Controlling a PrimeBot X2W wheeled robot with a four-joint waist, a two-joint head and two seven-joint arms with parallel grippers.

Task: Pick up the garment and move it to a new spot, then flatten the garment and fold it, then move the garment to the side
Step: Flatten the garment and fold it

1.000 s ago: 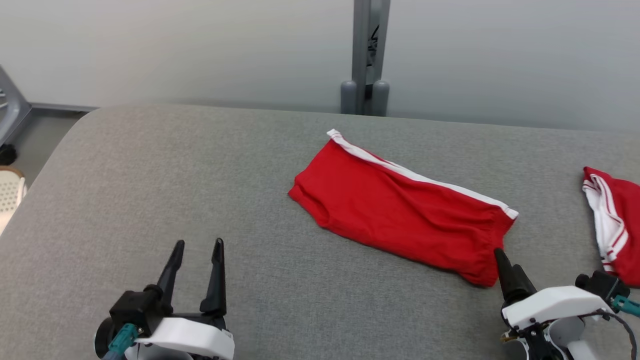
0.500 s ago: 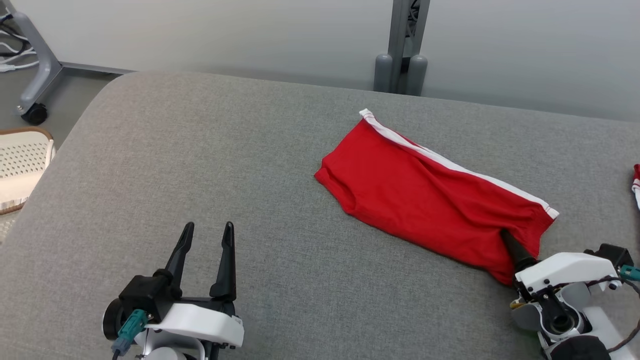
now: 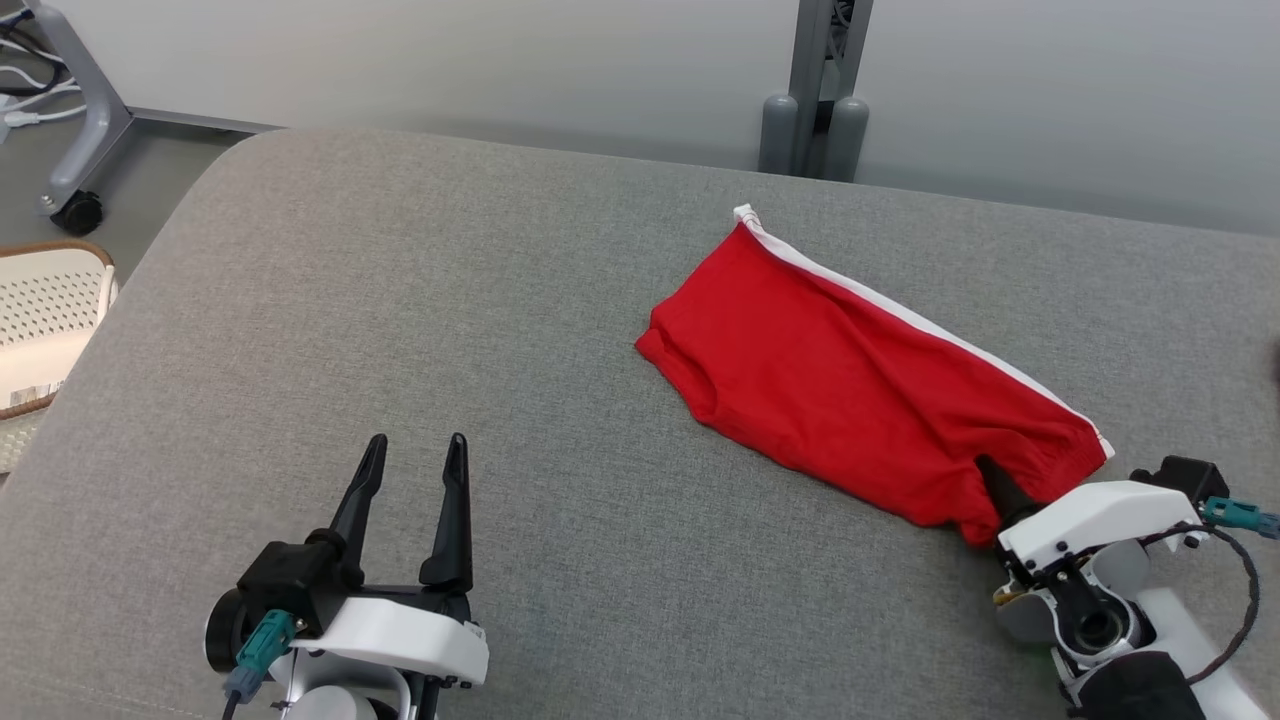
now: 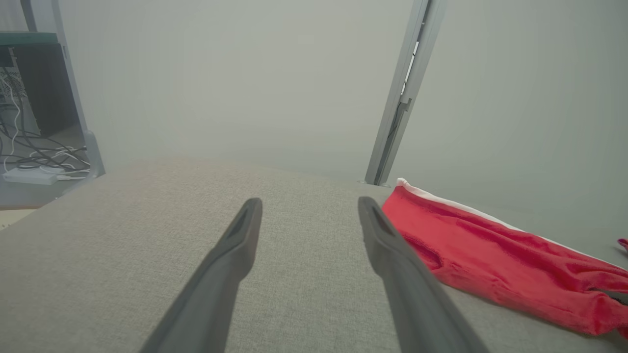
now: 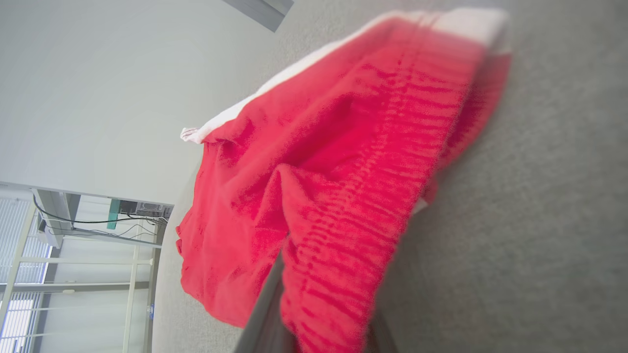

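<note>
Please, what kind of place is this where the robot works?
Probably a robotics lab or test room, not a home. A red garment lies on a wide grey fabric-covered worktable before a plain wall with a metal post, and loose cables and a wheeled equipment frame are at the side.

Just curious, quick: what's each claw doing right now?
Left claw: open, holding nothing.
Right claw: closed on the red shorts.
</note>
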